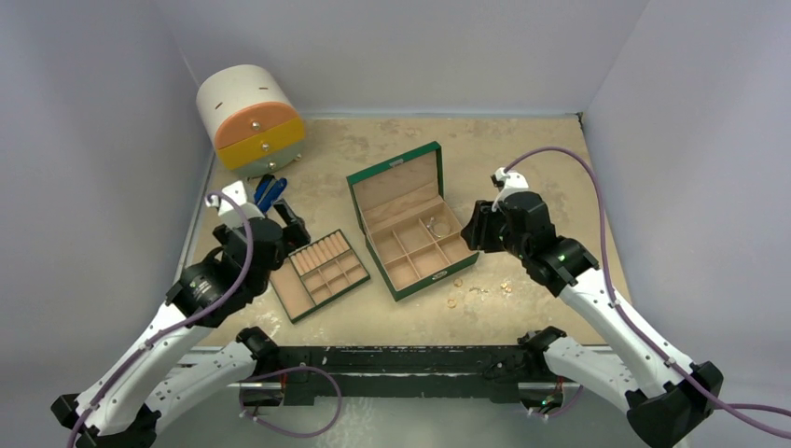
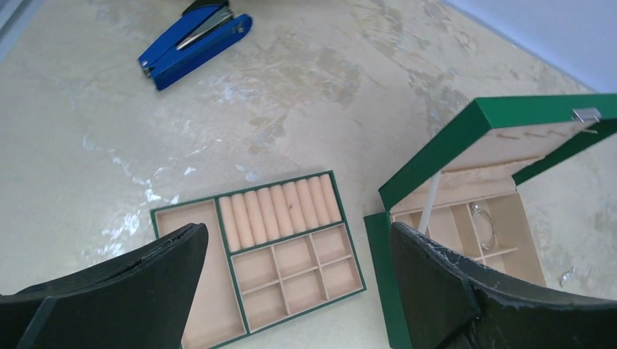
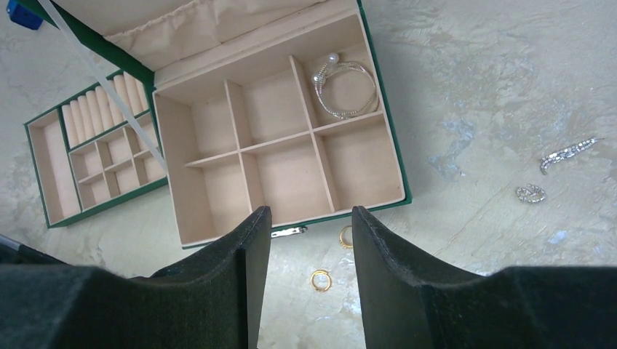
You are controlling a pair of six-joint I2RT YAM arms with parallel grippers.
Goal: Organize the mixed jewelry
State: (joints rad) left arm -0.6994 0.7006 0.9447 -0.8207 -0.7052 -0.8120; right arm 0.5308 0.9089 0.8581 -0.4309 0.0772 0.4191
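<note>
Jaws stand spread on the left gripper [image 2: 297,233] by the tray [image 2: 291,265] and the right gripper [image 3: 311,212] above the green box [image 3: 284,171]; a silver hoop [image 3: 346,89] lies in its rear-right compartment, gold rings [image 3: 320,280] on the bench [image 3: 473,87] alongside

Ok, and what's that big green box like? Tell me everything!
The green box sits mid-table with its lid open and leaning back, held by a thin white strap. It is green outside. Inside looks like soft tan fabric, split by dividers into compartments. A back-corner one holds a sparkly bracelet with pearls, and the rest look empty. A small silver clasp sits at its front. A matching tray lies beside it, and gold rings lie just in front.
</note>
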